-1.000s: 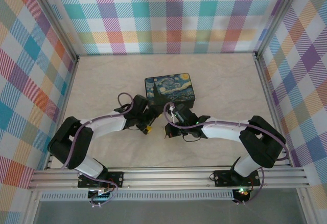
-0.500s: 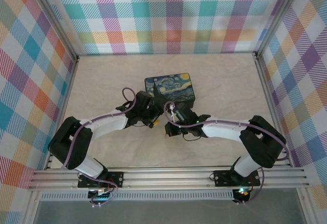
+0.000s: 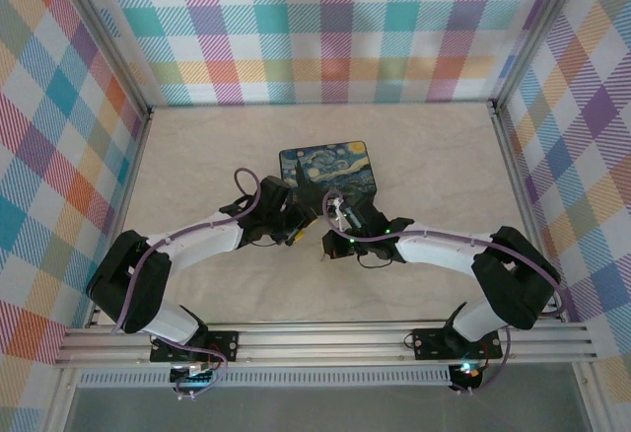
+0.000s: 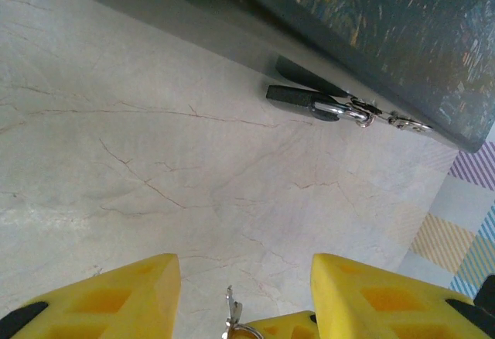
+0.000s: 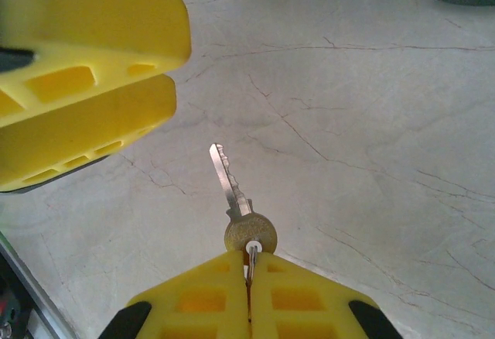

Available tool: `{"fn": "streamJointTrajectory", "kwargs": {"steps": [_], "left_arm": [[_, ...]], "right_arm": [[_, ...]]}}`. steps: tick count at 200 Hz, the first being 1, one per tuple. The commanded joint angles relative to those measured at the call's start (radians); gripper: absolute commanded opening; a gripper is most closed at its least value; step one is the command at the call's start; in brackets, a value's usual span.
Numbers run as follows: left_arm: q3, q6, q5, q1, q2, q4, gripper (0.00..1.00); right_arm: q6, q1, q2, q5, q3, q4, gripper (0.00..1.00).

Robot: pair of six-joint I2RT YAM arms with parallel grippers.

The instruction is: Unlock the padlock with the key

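From above, we see the left pincer (image 3: 299, 234) and the right pincer (image 3: 328, 245) meeting tip to tip just near of the starry-lidded box (image 3: 328, 171) on the table (image 3: 197, 156). On the left wrist camera, that pincer's yellow fingers (image 4: 100, 300) stand partly apart around the key, while the padlock (image 4: 298, 99) sits far ahead at the box's side wall, its shackle (image 4: 340, 109) hooked into the box's latch (image 4: 406, 122). On the right wrist camera, the right pincer is closed tight on the small ring through the head of the key (image 5: 232, 192), whose blade juts out above the bare table beside the left pincer.
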Motion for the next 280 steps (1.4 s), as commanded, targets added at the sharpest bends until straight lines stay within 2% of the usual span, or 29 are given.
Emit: {"fn": "streamJointTrajectory", "kwargs": {"steps": [1, 34, 67, 94, 129, 161, 199, 240, 280], "left_arm": [[-0.015, 0.015, 0.021, -0.005, -0.03, 0.018, 0.47], [-0.02, 0.018, 0.03, -0.006, -0.03, 0.027, 0.41], [-0.02, 0.013, 0.037, -0.006, -0.022, 0.044, 0.38], [-0.021, 0.014, 0.04, -0.007, -0.023, 0.041, 0.31], [-0.03, 0.013, 0.038, -0.007, -0.027, 0.041, 0.3], [-0.029, 0.013, 0.035, -0.008, -0.031, 0.039, 0.24], [-0.027, 0.011, 0.038, -0.007, -0.024, 0.048, 0.23], [-0.024, 0.013, 0.038, -0.007, -0.021, 0.052, 0.17], [-0.03, 0.013, 0.037, -0.008, -0.023, 0.054, 0.07]], "right_arm": [[-0.016, -0.003, 0.006, -0.024, 0.041, 0.018, 0.06], [-0.01, -0.005, 0.009, -0.041, 0.045, 0.033, 0.06], [-0.012, -0.009, 0.016, -0.05, 0.059, 0.033, 0.06], [-0.008, -0.014, 0.021, -0.055, 0.063, 0.042, 0.06], [0.002, -0.024, 0.027, -0.064, 0.062, 0.061, 0.06], [0.011, -0.036, 0.03, -0.072, 0.061, 0.073, 0.06], [0.011, -0.038, 0.036, -0.09, 0.071, 0.08, 0.06], [0.011, -0.038, 0.043, -0.107, 0.073, 0.092, 0.06], [0.014, -0.04, 0.044, -0.111, 0.073, 0.099, 0.06]]}}
